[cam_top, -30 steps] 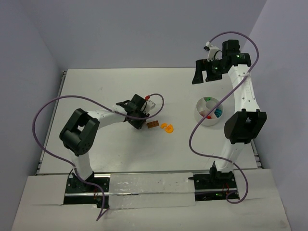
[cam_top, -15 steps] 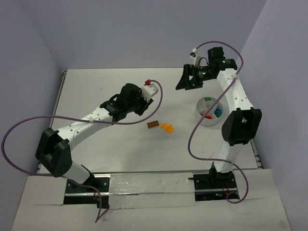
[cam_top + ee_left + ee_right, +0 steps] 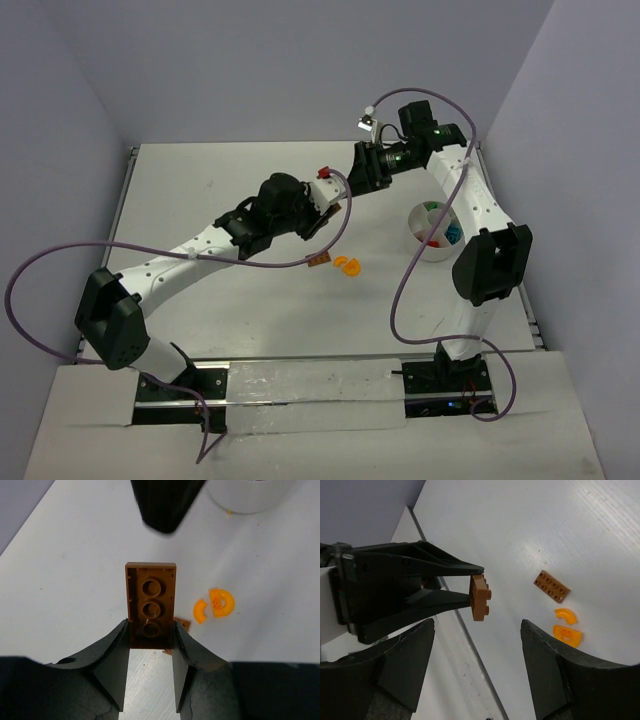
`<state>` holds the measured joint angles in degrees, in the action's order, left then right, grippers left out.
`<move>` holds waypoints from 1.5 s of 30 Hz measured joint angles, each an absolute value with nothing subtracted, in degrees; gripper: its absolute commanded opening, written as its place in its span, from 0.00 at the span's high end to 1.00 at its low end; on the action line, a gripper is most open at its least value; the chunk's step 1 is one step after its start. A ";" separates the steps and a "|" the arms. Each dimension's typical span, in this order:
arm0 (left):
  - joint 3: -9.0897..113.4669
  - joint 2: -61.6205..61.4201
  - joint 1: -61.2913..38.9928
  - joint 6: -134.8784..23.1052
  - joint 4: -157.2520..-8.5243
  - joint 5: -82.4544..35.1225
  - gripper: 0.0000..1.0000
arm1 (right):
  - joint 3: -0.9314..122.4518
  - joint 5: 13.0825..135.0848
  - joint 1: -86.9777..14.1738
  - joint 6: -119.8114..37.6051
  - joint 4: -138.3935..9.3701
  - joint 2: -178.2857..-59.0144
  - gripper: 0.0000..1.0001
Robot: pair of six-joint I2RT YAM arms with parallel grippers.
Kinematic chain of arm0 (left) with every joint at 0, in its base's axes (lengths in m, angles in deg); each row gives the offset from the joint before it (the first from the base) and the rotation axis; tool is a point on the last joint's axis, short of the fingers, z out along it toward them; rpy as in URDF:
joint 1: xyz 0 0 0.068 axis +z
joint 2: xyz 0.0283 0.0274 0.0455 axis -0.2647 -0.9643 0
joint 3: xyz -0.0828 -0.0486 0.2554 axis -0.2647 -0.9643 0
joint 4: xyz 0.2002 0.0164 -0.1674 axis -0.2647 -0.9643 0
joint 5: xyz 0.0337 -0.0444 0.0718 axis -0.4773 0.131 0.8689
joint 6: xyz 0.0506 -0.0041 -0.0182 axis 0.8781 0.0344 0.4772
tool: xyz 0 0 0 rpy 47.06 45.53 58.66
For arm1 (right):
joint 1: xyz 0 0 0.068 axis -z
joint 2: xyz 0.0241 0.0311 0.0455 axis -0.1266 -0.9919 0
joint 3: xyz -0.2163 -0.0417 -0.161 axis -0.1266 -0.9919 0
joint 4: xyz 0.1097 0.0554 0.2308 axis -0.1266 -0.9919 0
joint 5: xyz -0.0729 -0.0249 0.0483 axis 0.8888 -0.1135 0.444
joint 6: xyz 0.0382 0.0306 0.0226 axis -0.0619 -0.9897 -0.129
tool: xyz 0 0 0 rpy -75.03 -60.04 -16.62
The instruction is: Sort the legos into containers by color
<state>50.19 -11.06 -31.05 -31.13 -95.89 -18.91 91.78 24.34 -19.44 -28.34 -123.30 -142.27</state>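
Note:
My left gripper point(image 3: 321, 216) is shut on a brown brick point(image 3: 150, 605), held above the table with its hollow underside toward the wrist camera. In the right wrist view the brick point(image 3: 480, 598) sticks out from the left fingers point(image 3: 420, 577). My right gripper point(image 3: 364, 170) is open and empty, close to the brick's far end; one of its fingers point(image 3: 167, 505) shows in the left wrist view. A brown flat plate point(image 3: 318, 261) and two orange curved pieces point(image 3: 348, 266) lie on the table below. The white divided bowl point(image 3: 437, 232) stands to the right with coloured bricks inside.
The bowl's wall point(image 3: 247, 497) shows at the top of the left wrist view, beyond the orange pieces point(image 3: 221, 602). The plate point(image 3: 551, 586) and orange pieces point(image 3: 566, 625) show in the right wrist view. Purple cables loop over both arms.
My left arm has stretched out and risen from the table, carrying the brown brick right and away. My right gripper has swung left from above the bowl toward the brick.

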 measured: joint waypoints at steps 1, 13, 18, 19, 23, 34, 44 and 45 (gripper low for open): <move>50.38 -11.06 -31.30 -30.97 -95.58 -18.90 1.00 | 91.44 24.36 -19.97 -28.21 -123.62 -142.31 0.26; 50.65 -11.04 -32.98 -29.49 -94.51 -18.22 1.00 | 91.30 23.78 -22.16 -26.06 -125.12 -143.05 0.52; 50.65 -11.04 -32.97 -29.07 -93.80 -17.59 1.00 | 91.30 23.81 -22.34 -25.07 -126.21 -143.23 0.54; 50.65 -11.03 -32.98 -29.03 -93.71 -17.51 1.00 | 91.30 23.82 -22.38 -24.87 -126.34 -143.29 0.55; 50.65 -11.02 -32.96 -28.89 -93.29 -17.30 1.00 | 91.30 23.89 -22.54 -24.28 -126.84 -143.49 0.59; 50.65 -10.67 -33.01 -28.38 -92.92 -17.14 0.73 | 91.32 25.84 -22.90 -25.88 -126.63 -143.52 1.00; 51.26 -10.81 -33.54 -31.09 -92.84 -7.21 0.01 | 92.28 35.99 -20.47 -30.80 -126.14 -142.20 1.00; 51.26 -10.82 -33.45 -32.05 -92.83 -5.26 0.01 | 92.00 38.24 -19.21 -31.76 -126.14 -141.59 1.00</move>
<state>51.26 -10.82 -33.45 -32.05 -92.83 -5.26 92.00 38.24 -19.21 -31.76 -126.14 -141.59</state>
